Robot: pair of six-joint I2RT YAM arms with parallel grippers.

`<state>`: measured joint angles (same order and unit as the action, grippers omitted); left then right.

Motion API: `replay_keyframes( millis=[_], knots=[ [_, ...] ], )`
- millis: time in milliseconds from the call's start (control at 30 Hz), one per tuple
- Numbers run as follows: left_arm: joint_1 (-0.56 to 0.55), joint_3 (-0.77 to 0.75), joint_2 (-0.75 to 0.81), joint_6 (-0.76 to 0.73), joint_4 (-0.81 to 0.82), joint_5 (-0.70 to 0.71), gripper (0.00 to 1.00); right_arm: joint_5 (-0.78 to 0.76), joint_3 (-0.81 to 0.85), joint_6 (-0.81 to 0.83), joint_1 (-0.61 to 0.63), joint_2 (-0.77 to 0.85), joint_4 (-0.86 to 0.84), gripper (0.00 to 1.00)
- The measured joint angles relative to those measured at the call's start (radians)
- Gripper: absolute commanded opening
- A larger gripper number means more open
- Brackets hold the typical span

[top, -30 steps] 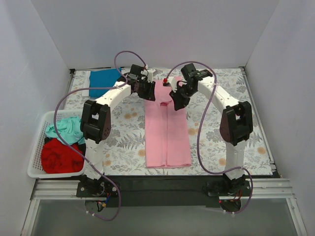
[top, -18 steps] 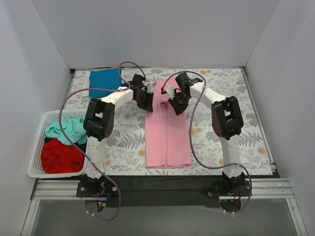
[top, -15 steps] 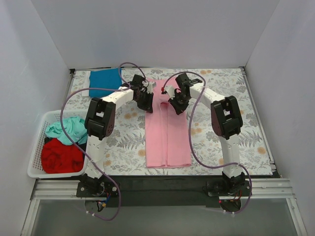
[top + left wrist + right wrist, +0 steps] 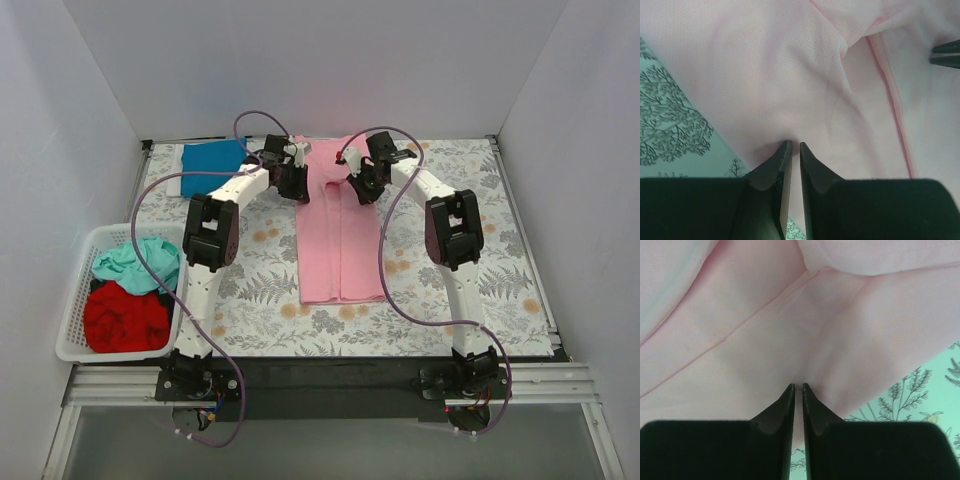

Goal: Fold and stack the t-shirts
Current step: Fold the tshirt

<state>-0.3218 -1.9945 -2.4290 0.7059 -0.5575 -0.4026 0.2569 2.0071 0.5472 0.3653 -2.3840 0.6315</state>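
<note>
— Where does your pink t-shirt [image 4: 340,250] lie?
— It lies folded into a long strip down the middle of the floral tablecloth [image 4: 260,290], collar end far from you.
— And your grippers?
— Your left gripper [image 4: 794,145] and right gripper [image 4: 797,386] are both at its long sides, fingers nearly touching on the cloth.

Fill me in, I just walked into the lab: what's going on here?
Both arms are working on the pink t-shirt, folded into a long strip on the floral table. The left gripper and right gripper are each at one of its long sides. A folded blue shirt lies at the far left corner, and the basket holds a teal garment and a red garment.
</note>
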Motion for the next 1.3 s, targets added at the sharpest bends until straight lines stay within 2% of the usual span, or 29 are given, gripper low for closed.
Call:
replay_keyframes(
  millis=[133,233,267,333,367,533,633,767,933,1033,1133,1167,1300],
  knots=[
    [0.004,-0.089,-0.05,-0.011,-0.01,0.016,0.19,0.003,0.021,-0.005,-0.004,-0.016,-0.024,0.21],
    [0.004,-0.125,-0.066,-0.033,-0.018,0.015,0.3,0.003,0.024,-0.019,-0.004,-0.014,-0.028,0.41],
    [0.004,-0.125,-0.061,-0.043,-0.019,0.006,0.36,0.002,0.024,-0.019,-0.004,-0.011,-0.027,0.48],
    [0.005,-0.098,-0.039,-0.069,-0.01,-0.016,0.73,0.0,0.024,-0.013,-0.004,0.008,-0.012,0.55],
    [0.006,-0.071,-0.018,-0.076,-0.004,-0.032,0.8,0.0,0.016,-0.005,-0.004,0.031,-0.006,0.64],
    [0.009,0.097,0.211,-0.119,0.022,-0.122,0.82,0.039,-0.066,0.053,-0.005,0.291,0.009,0.77],
    [0.013,0.222,0.444,-0.177,0.078,-0.179,0.82,0.101,-0.124,0.087,-0.005,0.513,-0.019,0.95],
    [0.013,0.527,0.852,-0.303,0.223,-0.261,0.83,0.216,-0.283,0.141,-0.002,0.822,-0.072,0.97],
    [-0.005,0.843,1.174,-0.541,0.24,-0.32,0.82,0.295,-0.575,0.277,0.066,1.017,-0.069,0.88],
    [-0.032,1.035,1.234,-0.682,0.2,-0.321,0.77,0.278,-0.838,0.374,0.163,1.07,-0.047,0.79],
    [-0.076,1.2,1.226,-0.799,0.156,-0.303,0.72,0.239,-1.051,0.446,0.275,1.08,-0.016,0.71],
    [-0.101,1.249,1.223,-0.833,0.141,-0.293,0.71,0.226,-1.101,0.461,0.311,1.08,-0.008,0.67],
    [-0.182,1.339,1.191,-0.895,0.14,-0.268,0.61,0.177,-1.216,0.505,0.399,1.082,-0.045,0.62]
  ],
)
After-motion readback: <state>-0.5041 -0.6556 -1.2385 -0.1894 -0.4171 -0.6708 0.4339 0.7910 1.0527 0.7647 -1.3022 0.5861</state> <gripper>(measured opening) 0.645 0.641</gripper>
